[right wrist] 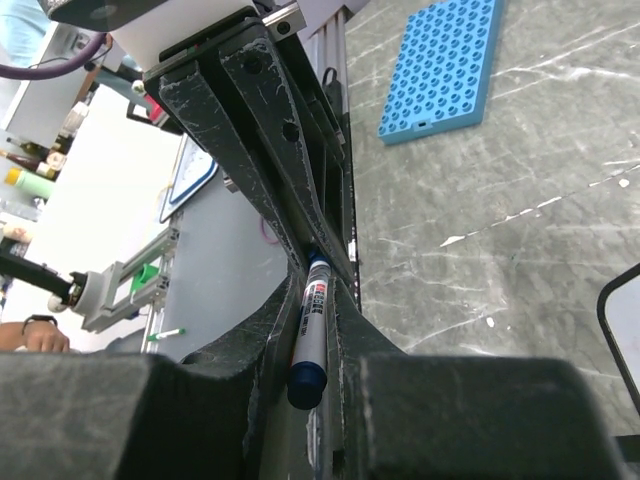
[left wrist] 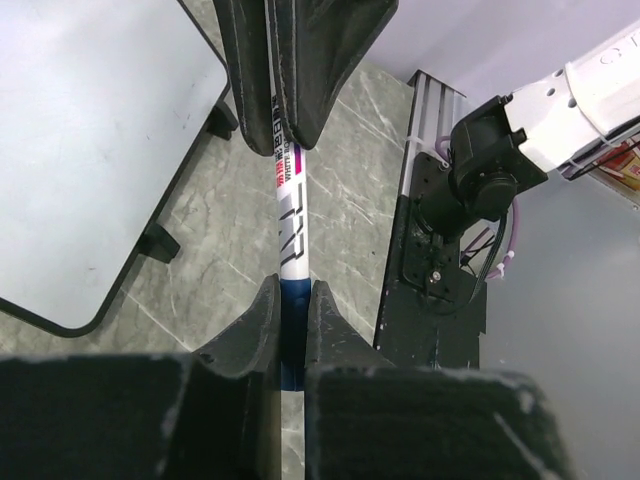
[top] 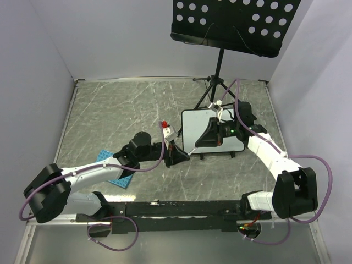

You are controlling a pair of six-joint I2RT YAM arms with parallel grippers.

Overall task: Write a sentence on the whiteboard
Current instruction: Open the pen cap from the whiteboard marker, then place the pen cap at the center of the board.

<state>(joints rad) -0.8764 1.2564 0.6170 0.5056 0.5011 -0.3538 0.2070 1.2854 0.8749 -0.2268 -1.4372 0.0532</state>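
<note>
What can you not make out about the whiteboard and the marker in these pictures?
1. Top view: the right arm covers the whiteboard's middle, hiding any writing there.
2. Left wrist view: the frame edge cuts off the whiteboard; only a blank part shows.
3. Left wrist view: the right gripper hides the marker's far end; right wrist view: the left gripper hides the other.

The left end effector [left wrist: 292, 300] and right end effector [right wrist: 318, 288] face each other tip to tip, each clamped tight on the same marker [left wrist: 291, 215].
</note>
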